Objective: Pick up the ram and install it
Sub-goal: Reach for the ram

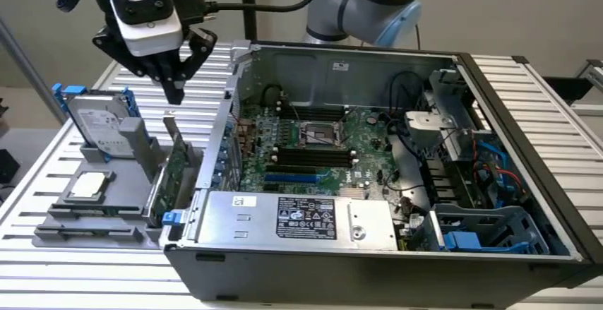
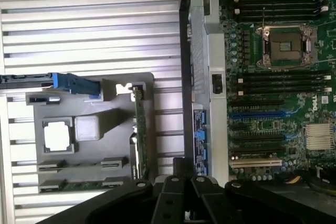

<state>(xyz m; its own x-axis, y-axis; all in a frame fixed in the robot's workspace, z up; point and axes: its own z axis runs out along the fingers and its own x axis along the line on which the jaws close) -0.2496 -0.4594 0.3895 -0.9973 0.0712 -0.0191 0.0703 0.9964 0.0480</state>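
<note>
Ram (image 2: 79, 185) sits edge-up in the holder's (image 2: 31, 150) end slot, farthest from the drive (image 1: 94, 123). It should be light, thin and stiff (fragile at the chips), so grip the long edges at mid-length. The gripper (image 1: 175, 91) hangs fingers-down above the holder, jaws together and empty.

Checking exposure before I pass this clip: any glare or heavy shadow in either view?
Wrist view: glare bleaches the metal table slats and turns the square chip in the grey holder nearly white. Exterior view: the light is soft and even, the motherboard is well lit, and only the drive bay corner falls into shadow.
</note>
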